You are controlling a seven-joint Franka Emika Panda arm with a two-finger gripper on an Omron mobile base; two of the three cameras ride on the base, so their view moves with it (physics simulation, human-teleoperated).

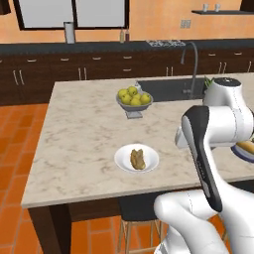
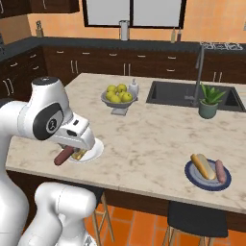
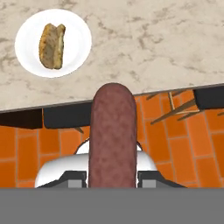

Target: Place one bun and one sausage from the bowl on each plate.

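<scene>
Now your gripper [image 3: 113,175] holds the sausage [image 3: 113,135] tight; carry it ahead of the jaws, beside the bun [image 3: 51,40] on the white plate [image 3: 78,48].

No legible text, label, brand, no. or sign is to be found in any view, save a small logo on the arm's black cap. The bottles [image 2: 176,34] at the back counter and the soap dispenser [image 2: 133,88] by the fruit bowl [image 1: 134,100] are shown w/o readable print; too small and blurred. Plates and cabinets are rendered plain, w/o markings.
</scene>
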